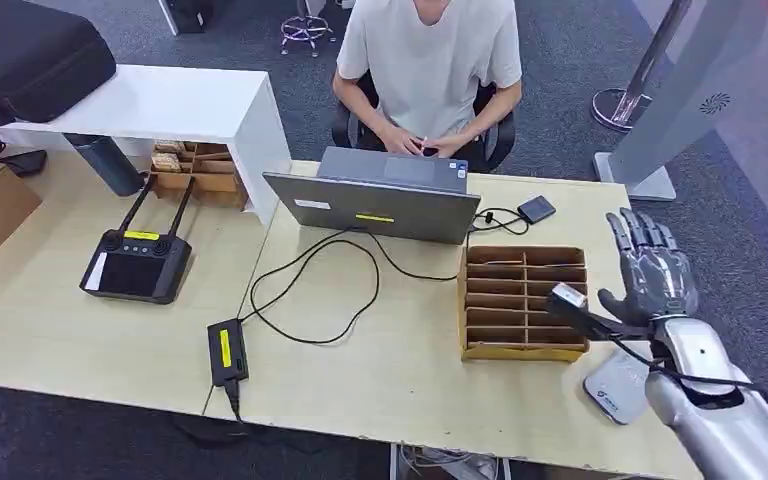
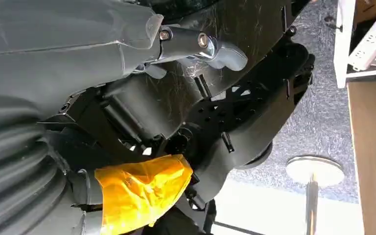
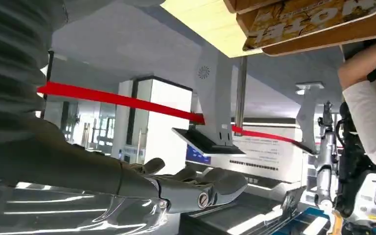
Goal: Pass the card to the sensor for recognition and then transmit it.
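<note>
Right hand [image 1: 650, 262] empty, fingers spread, raised at 3 o'clock of the slotted card box [image 1: 523, 300]. A card discernible in slots. Left hand [image 2: 196, 46]: state indeterminate. Advice: lower slowly, pinch one card edge.

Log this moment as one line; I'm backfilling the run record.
right hand: raised, open, empty, right of slotted wooden tray | left hand: hanging | sensor: table edge | card: in slotted tray

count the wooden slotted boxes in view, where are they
2. One wooden slotted box sits on the table right of the laptop, beside the right hand. Another slotted box stands under the white shelf; more may be hidden there.
</note>
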`<state>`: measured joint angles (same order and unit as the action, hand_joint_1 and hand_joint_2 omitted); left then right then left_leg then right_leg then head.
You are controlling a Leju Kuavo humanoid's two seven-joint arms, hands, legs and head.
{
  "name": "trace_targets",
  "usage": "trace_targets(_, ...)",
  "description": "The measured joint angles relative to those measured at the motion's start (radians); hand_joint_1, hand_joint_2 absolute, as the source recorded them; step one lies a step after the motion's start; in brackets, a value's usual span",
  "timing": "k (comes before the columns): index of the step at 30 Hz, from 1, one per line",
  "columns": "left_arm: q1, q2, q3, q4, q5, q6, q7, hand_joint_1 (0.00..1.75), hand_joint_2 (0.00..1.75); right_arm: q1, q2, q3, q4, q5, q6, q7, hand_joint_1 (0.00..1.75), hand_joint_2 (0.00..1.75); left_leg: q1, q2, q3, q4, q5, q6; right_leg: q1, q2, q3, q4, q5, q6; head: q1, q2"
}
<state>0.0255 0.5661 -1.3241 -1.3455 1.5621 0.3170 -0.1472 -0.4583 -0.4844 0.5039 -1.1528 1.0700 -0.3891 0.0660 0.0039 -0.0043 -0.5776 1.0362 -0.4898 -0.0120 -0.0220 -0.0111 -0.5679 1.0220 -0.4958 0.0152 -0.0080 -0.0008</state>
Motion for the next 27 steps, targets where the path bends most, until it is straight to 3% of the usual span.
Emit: trace_targets(27, -0.012, -0.006, -0.002, 0.032, -0.045, -0.014, 0.030, 0.00, 1.75, -0.058, 0.088, 0.002, 0.076, 0.002, -0.012, -0.014, 0.00, 1.75, 0.000, 0.000, 0.000, 0.000, 0.000, 0.000, 0.000, 0.000, 0.000, 0.000, 0.000, 0.000, 0.000, 0.000)
